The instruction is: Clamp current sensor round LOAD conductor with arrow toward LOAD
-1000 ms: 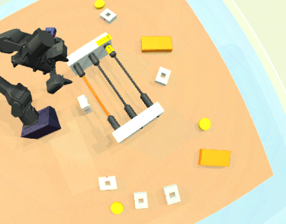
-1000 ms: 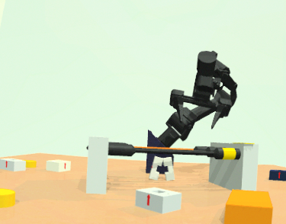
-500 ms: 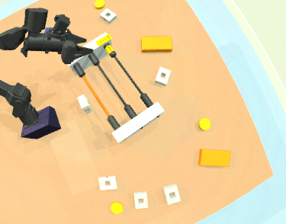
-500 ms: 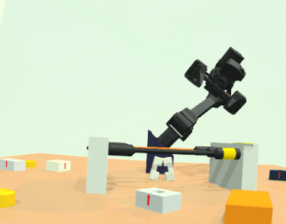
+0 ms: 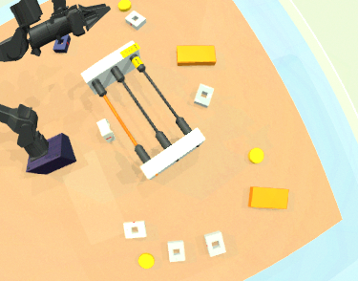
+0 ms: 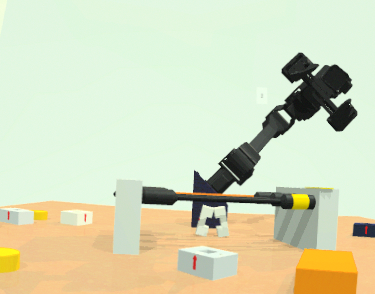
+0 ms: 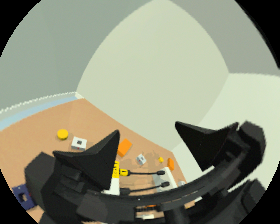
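Note:
The open split-core sensor (image 5: 106, 130) (image 6: 210, 216) is white and stands on the table beside the rack, next to the orange conductor (image 5: 119, 119). The rack holds three conductors between two white end blocks (image 5: 173, 154) (image 6: 128, 216). The right-hand dark conductor (image 5: 162, 97) carries a yellow band (image 5: 136, 60) (image 6: 301, 201) at the end block that has a yellow label (image 5: 130, 49). My gripper (image 5: 102, 14) (image 6: 323, 92) (image 7: 148, 128) is open and empty. It hangs high in the air beyond the labelled end of the rack, far from the sensor.
Several closed white sensor blocks lie around, such as one (image 5: 135, 19) at the back and another (image 5: 203, 95) to the right of the rack. There are two orange blocks (image 5: 196, 54) (image 5: 268, 197), yellow discs (image 5: 256, 155), a small navy block (image 5: 62, 41) and the navy arm base (image 5: 51, 153).

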{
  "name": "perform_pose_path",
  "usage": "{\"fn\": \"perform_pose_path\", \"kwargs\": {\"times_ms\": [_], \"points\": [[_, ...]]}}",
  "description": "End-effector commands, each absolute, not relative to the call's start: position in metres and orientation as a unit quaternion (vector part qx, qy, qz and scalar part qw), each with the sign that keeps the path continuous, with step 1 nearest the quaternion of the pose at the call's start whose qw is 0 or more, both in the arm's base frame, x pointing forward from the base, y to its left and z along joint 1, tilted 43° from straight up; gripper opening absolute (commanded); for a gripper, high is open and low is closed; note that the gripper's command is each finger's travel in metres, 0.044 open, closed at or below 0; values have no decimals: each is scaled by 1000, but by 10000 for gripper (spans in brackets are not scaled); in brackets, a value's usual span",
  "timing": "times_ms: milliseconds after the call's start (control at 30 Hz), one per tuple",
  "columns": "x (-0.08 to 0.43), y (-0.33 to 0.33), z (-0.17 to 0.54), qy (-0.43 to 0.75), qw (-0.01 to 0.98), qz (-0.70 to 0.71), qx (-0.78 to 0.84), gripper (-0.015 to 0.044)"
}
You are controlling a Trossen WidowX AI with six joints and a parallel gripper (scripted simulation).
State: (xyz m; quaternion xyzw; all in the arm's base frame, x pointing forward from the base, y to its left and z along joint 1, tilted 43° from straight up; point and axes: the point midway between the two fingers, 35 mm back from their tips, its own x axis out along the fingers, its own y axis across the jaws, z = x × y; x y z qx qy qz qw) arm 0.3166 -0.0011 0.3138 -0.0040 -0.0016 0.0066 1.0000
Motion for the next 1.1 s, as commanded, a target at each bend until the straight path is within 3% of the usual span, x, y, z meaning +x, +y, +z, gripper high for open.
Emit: {"fn": "perform_pose_path", "kwargs": {"times_ms": [0, 133, 333, 533, 667, 1067], "points": [[316, 0, 323, -25, 1000, 0, 0, 440], [322, 2, 314, 5, 1000, 14, -10, 440], [349, 16, 241, 241, 957, 161, -20, 440], [340, 25, 204, 395, 858, 311, 102, 440], [336, 25, 205, 423, 812, 359, 184, 440], [336, 25, 205, 423, 812, 359, 184, 440]]}}
